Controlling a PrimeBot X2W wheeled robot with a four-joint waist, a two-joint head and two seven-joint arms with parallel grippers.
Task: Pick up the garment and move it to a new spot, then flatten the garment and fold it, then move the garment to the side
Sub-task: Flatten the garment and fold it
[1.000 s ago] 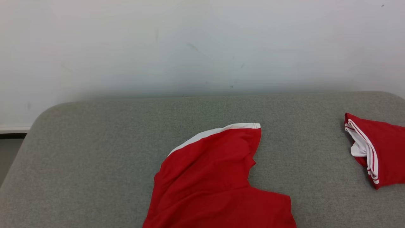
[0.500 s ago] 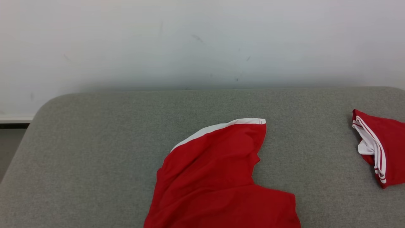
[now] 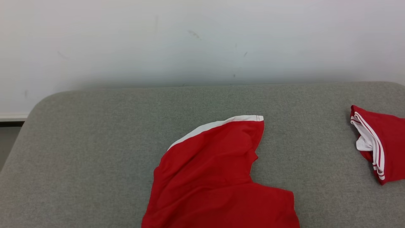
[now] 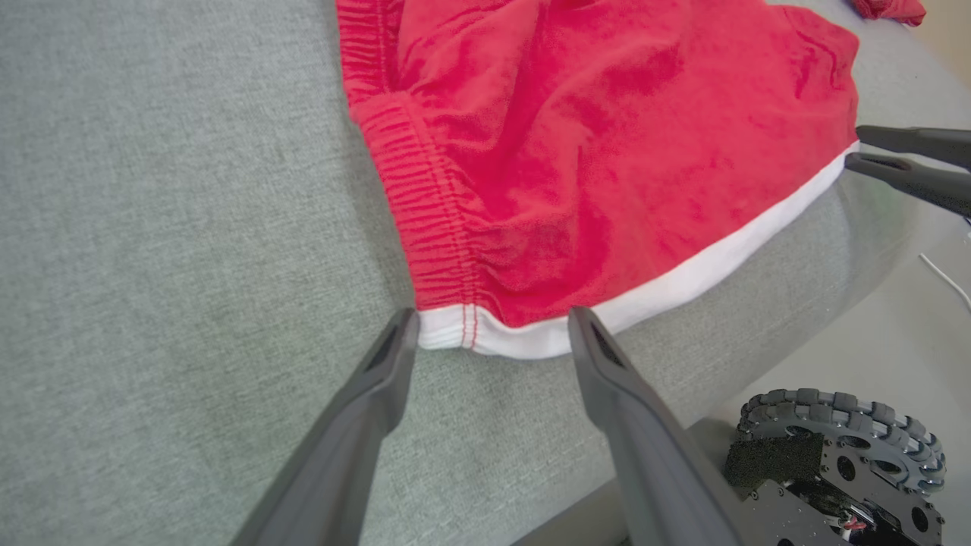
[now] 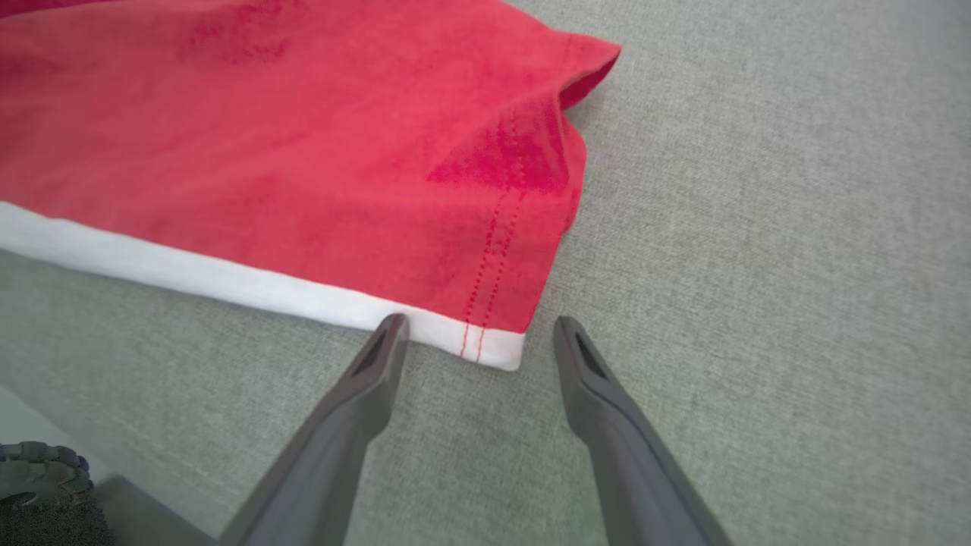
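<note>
The garment [image 3: 212, 177] is a pair of red shorts with a white hem band, spread on the grey cushioned surface [image 3: 95, 142]; its lower part runs off the head view's bottom. In the left wrist view my left gripper [image 4: 493, 322] stands open, its tips on either side of the white-banded corner of the garment [image 4: 576, 152] by the elastic waistband. My right gripper [image 5: 479, 327] is open too, tips on either side of the garment's [image 5: 303, 152] other white-hemmed corner. The right gripper's fingers [image 4: 910, 163] also show at the left wrist view's right edge.
A second red piece of clothing with white stripes [image 3: 379, 145] lies folded at the surface's right edge. A white wall [image 3: 202, 41] rises behind. The robot's wheeled base [image 4: 834, 462] and floor lie past the surface's near edge. Bare grey surface spreads left of the garment.
The head camera has tilted, so the whole picture has shifted a little. The garment lies as before.
</note>
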